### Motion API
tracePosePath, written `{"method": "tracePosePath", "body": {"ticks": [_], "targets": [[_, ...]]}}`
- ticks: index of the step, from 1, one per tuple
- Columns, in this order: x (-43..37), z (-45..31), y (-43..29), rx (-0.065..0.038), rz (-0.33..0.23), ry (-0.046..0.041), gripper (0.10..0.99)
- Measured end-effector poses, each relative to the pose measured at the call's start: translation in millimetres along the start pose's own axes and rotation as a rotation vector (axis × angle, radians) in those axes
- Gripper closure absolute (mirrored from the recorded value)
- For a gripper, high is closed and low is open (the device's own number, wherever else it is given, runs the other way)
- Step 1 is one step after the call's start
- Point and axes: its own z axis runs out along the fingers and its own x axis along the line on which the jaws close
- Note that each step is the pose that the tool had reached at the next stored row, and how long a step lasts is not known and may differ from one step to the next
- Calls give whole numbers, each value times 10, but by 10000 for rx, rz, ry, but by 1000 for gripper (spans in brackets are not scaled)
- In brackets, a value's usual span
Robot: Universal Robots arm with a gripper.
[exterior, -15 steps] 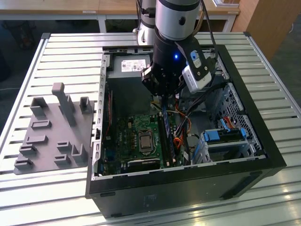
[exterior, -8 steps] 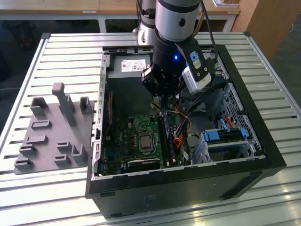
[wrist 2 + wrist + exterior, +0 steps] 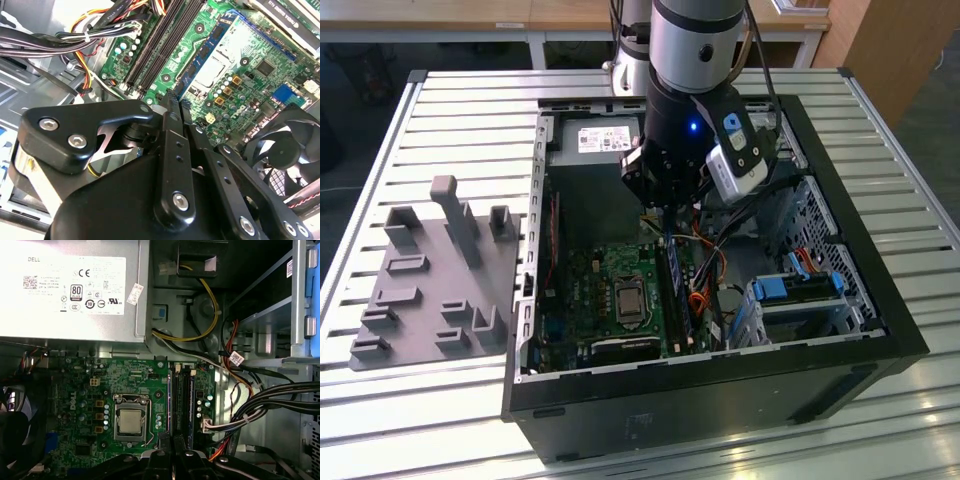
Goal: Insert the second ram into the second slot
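A slatted metal table (image 3: pixel 450 120) carries an open computer case (image 3: pixel 880 300). The gripper (image 3: pixel 171 102) clamps the second ram (image 3: pixel 202 52) over the motherboard (image 3: pixel 145 375), near its edge slots (image 3: pixel 160 45). Good seating likely needs the stick parallel to the slot and even pressure.

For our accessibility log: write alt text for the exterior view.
A robot arm reaches down into an open computer case on a slatted metal table, its tool over the green circuit board. A grey moulded tray lies at the exterior view's left.
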Motion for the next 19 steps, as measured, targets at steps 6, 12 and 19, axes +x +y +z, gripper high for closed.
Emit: {"method": "tracePosePath", "body": {"ticks": [6,12,19], "targets": [[0,17,0,0,0,0,949],[0,32,-1,-1,0,0,949],[0,45,-1,-1,0,0,949]]}}
